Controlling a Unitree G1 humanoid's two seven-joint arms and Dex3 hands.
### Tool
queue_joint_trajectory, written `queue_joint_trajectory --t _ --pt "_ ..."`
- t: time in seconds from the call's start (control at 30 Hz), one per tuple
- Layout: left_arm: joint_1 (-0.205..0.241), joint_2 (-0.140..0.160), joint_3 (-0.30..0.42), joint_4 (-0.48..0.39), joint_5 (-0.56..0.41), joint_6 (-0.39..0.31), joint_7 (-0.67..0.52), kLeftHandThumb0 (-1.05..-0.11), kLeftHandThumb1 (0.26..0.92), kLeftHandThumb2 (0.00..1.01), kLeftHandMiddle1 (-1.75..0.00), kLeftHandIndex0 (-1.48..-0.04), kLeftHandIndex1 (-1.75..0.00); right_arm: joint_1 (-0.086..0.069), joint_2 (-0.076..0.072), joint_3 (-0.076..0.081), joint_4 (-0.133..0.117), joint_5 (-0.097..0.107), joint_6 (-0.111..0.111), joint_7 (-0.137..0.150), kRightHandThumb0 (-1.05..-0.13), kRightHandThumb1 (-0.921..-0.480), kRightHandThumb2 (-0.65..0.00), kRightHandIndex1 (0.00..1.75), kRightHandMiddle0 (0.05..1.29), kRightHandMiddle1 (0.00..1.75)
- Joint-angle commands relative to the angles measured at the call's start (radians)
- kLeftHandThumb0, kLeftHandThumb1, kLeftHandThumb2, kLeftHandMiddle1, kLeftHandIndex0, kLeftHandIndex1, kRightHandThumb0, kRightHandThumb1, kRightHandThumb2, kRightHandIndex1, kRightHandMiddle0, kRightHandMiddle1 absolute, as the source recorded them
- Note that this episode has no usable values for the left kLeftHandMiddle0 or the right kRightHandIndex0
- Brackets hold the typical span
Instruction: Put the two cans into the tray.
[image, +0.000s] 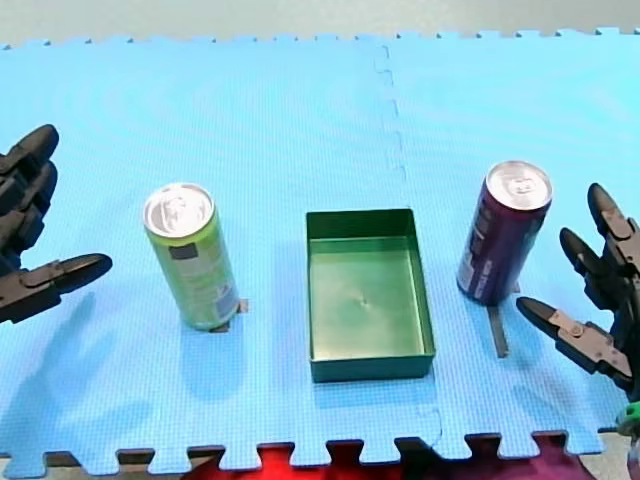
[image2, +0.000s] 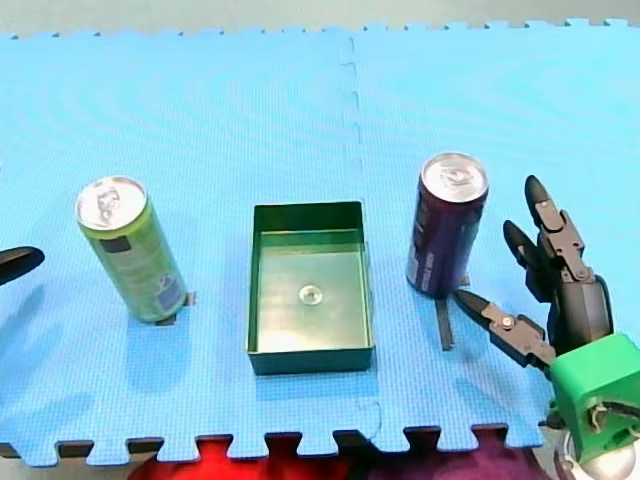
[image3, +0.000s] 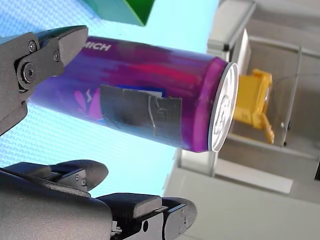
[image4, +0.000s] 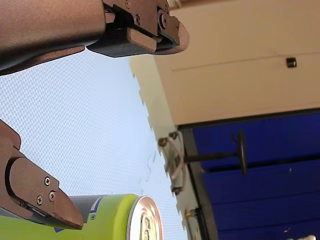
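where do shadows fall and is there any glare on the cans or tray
First head view: the green can and the left hand at the left of the mat cast shadows toward the near edge. Second head view: a bright glint on the tray floor, shine on the purple can lid beside the right hand.

You see a hand with fingers either side of the blue mat. The green can sits at the frame's edge beside one fingertip, contact unclear.
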Motion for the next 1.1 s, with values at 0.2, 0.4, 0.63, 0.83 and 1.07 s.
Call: queue_joint_trajectory --t 0.2,0.4,0.63,0.83,1.07 --pt "-0.005 0.005 0.004 0.0 -0.006 0.003 -0.002 -0.999 0.638 0.0 0.0 -0.27 0.0 -0.004 -0.005 -0.002 0.005 -0.001 -0.009 -0.005 -1.004 -0.733 0.0 0.0 0.26 0.0" --pt "-0.005 0.007 0.004 -0.001 -0.005 0.006 0.0 -0.995 0.636 0.0 0.0 -0.27 0.0 -0.005 -0.004 0.0 0.008 -0.005 -0.01 -0.007 -1.002 -0.735 -0.001 0.0 0.26 0.0" --pt "-0.005 0.009 0.003 -0.003 -0.004 0.008 0.001 -0.992 0.635 0.0 0.0 -0.27 0.0 -0.006 -0.002 0.004 0.015 -0.012 -0.016 -0.015 -0.995 -0.735 0.0 0.0 0.25 0.0" --pt "-0.007 0.008 0.003 -0.003 -0.006 0.015 0.0 -0.987 0.63 0.0 0.0 -0.27 0.0 -0.008 -0.004 0.003 0.016 -0.008 -0.017 -0.013 -0.99 -0.733 0.0 0.0 0.25 0.0" --pt "-0.008 0.007 0.001 -0.001 -0.001 0.014 0.006 -0.988 0.631 0.0 0.0 -0.27 0.0 -0.008 -0.003 0.004 0.016 -0.002 -0.016 -0.006 -0.985 -0.734 0.0 0.0 0.25 0.0"
